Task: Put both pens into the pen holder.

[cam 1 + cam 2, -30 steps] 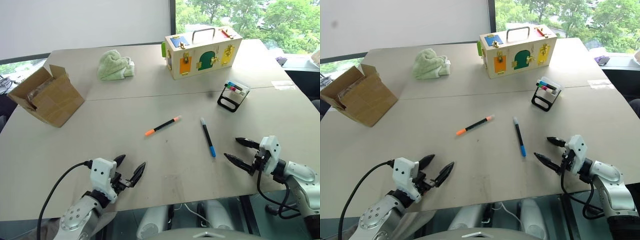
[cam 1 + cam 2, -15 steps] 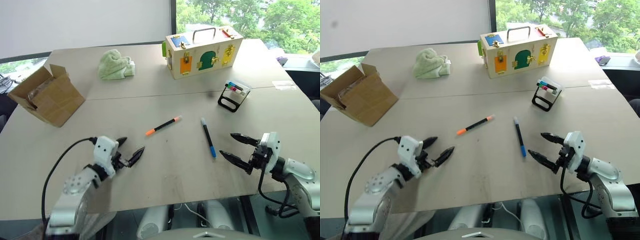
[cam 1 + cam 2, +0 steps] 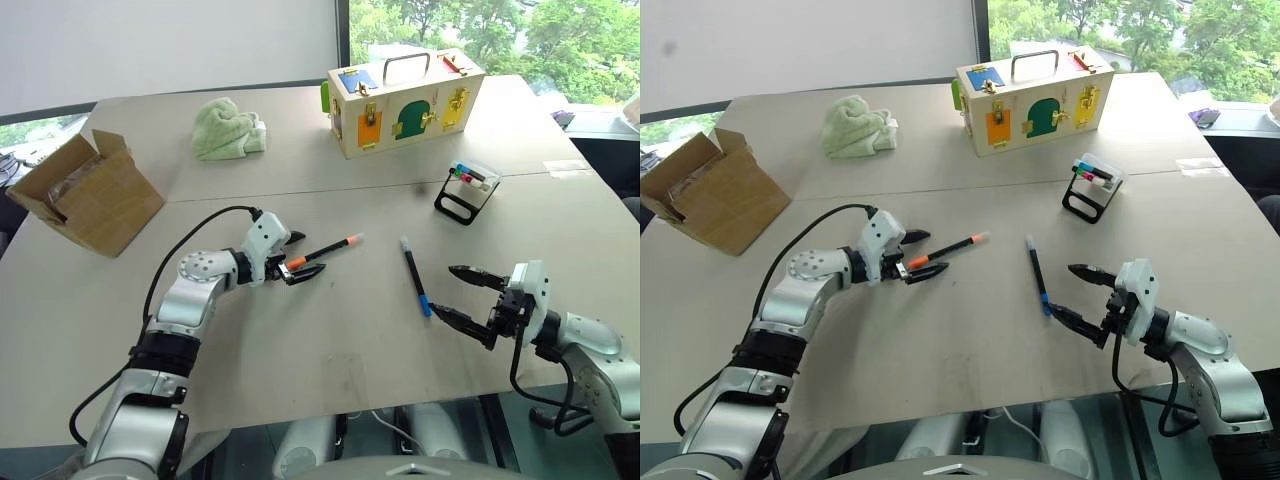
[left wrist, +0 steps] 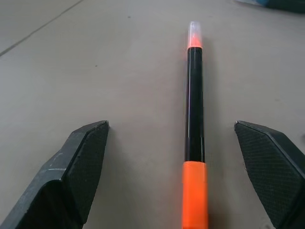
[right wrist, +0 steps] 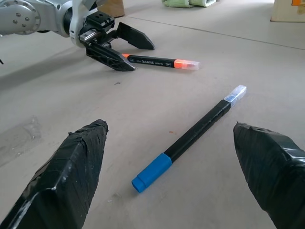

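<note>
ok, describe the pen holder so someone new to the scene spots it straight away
Start at the wooden latch box with the metal handle at the far side of the table. Just nearer the robot and to its right stands the small clear plastic pen holder on a black wire stand. Unlike the box, it is see-through, with coloured marker tips inside.

- We can read no text, label, brand, number or sign anywhere;
- the orange-ended pen (image 5: 159,62) carries a short line of pale print along its black barrel, seen in the right wrist view, but we cannot make out its letters;
- the wooden box (image 3: 405,101) shows coloured panels and brass latches, and we see no lettering on them;
- the cardboard box (image 3: 86,192) bears no print that we can read.
</note>
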Controlling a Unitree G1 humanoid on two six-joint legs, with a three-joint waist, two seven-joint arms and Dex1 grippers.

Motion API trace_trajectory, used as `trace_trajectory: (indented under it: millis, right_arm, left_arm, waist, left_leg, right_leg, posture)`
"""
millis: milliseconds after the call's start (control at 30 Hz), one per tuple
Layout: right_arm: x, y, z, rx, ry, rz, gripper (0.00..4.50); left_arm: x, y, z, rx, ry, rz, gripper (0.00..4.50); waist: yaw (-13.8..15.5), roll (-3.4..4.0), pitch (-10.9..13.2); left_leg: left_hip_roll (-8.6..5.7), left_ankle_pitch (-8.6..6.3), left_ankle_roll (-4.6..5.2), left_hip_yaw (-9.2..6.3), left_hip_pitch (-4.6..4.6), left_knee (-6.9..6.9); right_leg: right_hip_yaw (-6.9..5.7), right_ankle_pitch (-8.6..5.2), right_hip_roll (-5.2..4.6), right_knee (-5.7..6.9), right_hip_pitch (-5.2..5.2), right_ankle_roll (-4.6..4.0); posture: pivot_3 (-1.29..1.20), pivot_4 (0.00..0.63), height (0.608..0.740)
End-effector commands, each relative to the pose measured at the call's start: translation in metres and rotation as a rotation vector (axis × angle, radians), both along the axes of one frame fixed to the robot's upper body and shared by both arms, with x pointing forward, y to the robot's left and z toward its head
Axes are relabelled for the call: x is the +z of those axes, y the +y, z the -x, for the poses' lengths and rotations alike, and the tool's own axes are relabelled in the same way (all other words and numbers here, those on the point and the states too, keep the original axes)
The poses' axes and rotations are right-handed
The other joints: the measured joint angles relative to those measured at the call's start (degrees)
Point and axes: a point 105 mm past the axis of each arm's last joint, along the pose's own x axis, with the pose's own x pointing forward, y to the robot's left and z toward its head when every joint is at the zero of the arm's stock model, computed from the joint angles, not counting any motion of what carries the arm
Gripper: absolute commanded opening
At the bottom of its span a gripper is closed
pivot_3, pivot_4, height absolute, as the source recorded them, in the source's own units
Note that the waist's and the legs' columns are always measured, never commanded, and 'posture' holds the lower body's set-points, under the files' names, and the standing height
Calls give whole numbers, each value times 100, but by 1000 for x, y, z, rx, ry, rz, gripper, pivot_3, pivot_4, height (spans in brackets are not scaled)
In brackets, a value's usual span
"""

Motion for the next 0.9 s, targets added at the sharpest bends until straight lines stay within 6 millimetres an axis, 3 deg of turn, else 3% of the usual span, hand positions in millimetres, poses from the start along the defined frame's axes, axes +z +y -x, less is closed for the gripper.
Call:
trace_trajectory:
  millis: [33, 67, 100, 133, 300, 500, 700, 800, 900]
  right_arm:
    - [18, 2, 2, -8, -66, -13, 4500]
    - [20, 4, 3, -5, -69, -16, 4500]
    - [21, 6, 4, -4, -71, -17, 4500]
    - [21, 7, 4, -3, -70, -15, 4500]
    - [20, 8, 2, -2, -61, 1, 4500]
    - [34, 29, -14, -1, -68, -63, 4500]
    - [56, 71, -46, -29, 36, -245, 4500]
    - [60, 84, -51, 19, 97, -295, 4500]
    - [79, 91, -56, 59, 164, -451, 4500]
  left_arm:
    - [-28, 3, 8, -41, 120, -61, 3598]
    - [-29, 3, 8, -53, 119, -75, 3110]
    - [-29, 4, 9, -61, 122, -82, 2956]
    - [-29, 4, 9, -67, 123, -85, 2323]
    - [-22, 2, 7, -76, 89, -62, 115]
    - [16, -12, 10, -134, 78, 127, 115]
    - [82, -38, 27, -263, 204, 539, 115]
    - [92, -47, 37, -305, 245, 603, 115]
    - [95, -52, 40, -317, 259, 624, 115]
  waist:
    - [0, -3, -2]
    - [-1, -2, -2]
    - [-1, -1, -4]
    - [-1, -1, -4]
    - [-1, -3, -5]
    - [-9, -5, -3]
    - [-31, -19, 12]
    - [-15, -19, 11]
    - [-29, -19, 12]
  left_leg:
    - [0, 0, 0, -1, 0, 0]
    - [0, 0, 1, 0, 0, 0]
    - [-1, 0, 1, 0, 0, 0]
    - [-1, 0, 1, 0, 0, 0]
    - [-1, 0, 1, -1, 0, 0]
    - [-1, 0, 1, -1, -1, 1]
    - [1, 12, -17, -4, -18, 9]
    - [-4, 18, -27, -4, -17, 9]
    - [-8, 19, -28, -2, -17, 9]
  right_leg:
    - [0, 0, 0, 0, 0, 0]
    - [0, 0, -1, 0, 1, 0]
    - [0, 0, -1, 0, 0, 0]
    - [0, 0, -1, 0, 1, 0]
    - [0, 0, -1, 1, 1, 0]
    - [-1, 0, -1, 3, 0, 0]
    - [-2, 0, 3, 17, -24, 0]
    - [-4, 0, 3, 11, -23, 0]
    - [-1, 0, 3, 10, -19, 0]
  posture:
    - [0, 150, 740]
    - [0, 150, 740]
    - [0, 150, 740]
    - [0, 150, 740]
    - [0, 150, 740]
    - [0, 150, 740]
    - [0, 150, 740]
    - [0, 150, 740]
    - [0, 150, 740]
